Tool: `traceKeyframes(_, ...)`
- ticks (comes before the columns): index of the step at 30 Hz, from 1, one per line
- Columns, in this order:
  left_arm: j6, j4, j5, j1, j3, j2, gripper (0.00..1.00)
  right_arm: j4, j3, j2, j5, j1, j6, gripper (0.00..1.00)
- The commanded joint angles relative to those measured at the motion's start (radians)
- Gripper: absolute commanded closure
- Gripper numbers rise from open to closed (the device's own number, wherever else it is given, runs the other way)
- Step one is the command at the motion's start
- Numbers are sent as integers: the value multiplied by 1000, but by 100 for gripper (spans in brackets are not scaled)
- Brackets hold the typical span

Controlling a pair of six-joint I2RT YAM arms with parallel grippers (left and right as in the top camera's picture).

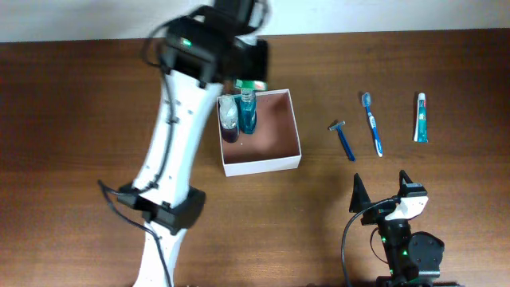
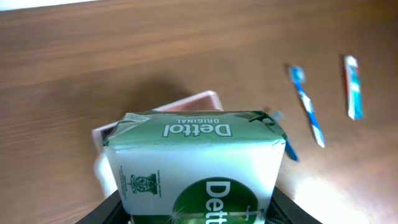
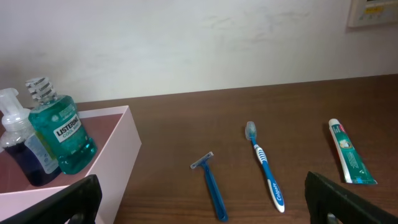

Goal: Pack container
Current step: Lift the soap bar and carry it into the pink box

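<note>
The container [image 1: 292, 162] is a square shallow box with white walls and a reddish-brown inside, at the table's middle. In its left part stand a teal Listerine bottle [image 1: 247, 115] and a dark pump bottle [image 1: 229, 123]; both also show in the right wrist view, the teal bottle [image 3: 61, 138] and the pump bottle [image 3: 22, 155]. My left gripper [image 1: 253, 80] is shut on a green and white Dettol soap pack [image 2: 199, 165], held above the container's back edge [image 2: 186, 102]. My right gripper [image 1: 381, 195] is open and empty near the front edge.
To the right of the container lie a blue razor [image 1: 343, 139], a blue toothbrush [image 1: 372, 123] and a toothpaste tube [image 1: 420, 117]. They also show in the right wrist view: razor [image 3: 211, 185], toothbrush [image 3: 264, 165], tube [image 3: 348, 152].
</note>
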Motion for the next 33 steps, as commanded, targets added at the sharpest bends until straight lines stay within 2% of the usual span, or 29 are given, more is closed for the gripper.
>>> traceKeyframes(1, -61, 17, -73, -76, 6, 24, 64, 0, -8, -8, -13, -8, -7, 1)
traceKeyframes(11, -204, 40, -103, -152, 6, 195, 64, 0, -8, -8, -13, -8, -7, 1)
traceKeyframes(17, -229, 39, -103, -151, 6, 297, 64, 0, -8, -8, -13, -8, -7, 1)
traceKeyframes(23, -290, 17, -182, -146, 6, 331, 64, 0, -8, -8, -13, -8, -7, 1)
traceKeyframes(29, -354, -13, -208, -146, 6, 345, 64, 0, -8, -8, -13, -8, -7, 1)
traceKeyframes(33, -354, -11, -207, -146, 6, 373, 64, 0, -8, -8, -13, -8, -7, 1)
